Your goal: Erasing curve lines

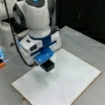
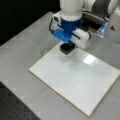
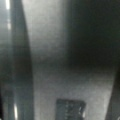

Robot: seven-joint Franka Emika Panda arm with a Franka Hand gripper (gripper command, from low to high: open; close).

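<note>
The black eraser block (image 1: 48, 65) is held in the gripper above the white board (image 2: 75, 77), not touching it.

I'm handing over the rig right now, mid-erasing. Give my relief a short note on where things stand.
Gripper: above the white board, at the board's edge nearest the arm in both front views, with a black eraser block at its tip. The block does not touch the board.
Curve lines: none can be made out on the board in either front view; the part under the block is hidden.
Wrist view: only a grey surface and a dark block at the bottom.
Done or left: board looks clean where visible; cannot confirm under the eraser.
</note>
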